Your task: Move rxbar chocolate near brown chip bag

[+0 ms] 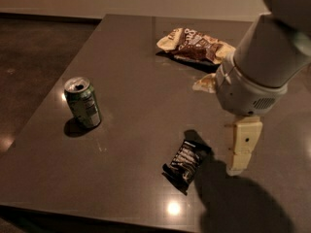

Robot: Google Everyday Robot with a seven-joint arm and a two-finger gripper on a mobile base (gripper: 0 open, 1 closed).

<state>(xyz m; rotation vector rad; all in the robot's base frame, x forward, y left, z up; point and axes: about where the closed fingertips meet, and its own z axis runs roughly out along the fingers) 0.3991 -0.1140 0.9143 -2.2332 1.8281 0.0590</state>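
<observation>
The rxbar chocolate (pixel 187 160), a small black glossy wrapper with white lettering, lies flat on the dark table (pixel 131 81) near its front edge. The brown chip bag (pixel 194 45), wrinkly with a dark brown middle and pale yellow ends, lies at the far side of the table. My gripper (pixel 238 166) hangs from the white arm (pixel 262 62) and points down just right of the bar, a little apart from it, well above the table surface. The arm hides the bag's right end.
A green soda can (pixel 83 102) stands upright at the left of the table. A pale yellow finger of the gripper peeks out from behind the arm. The table's left edge drops to a dark floor (pixel 34 57).
</observation>
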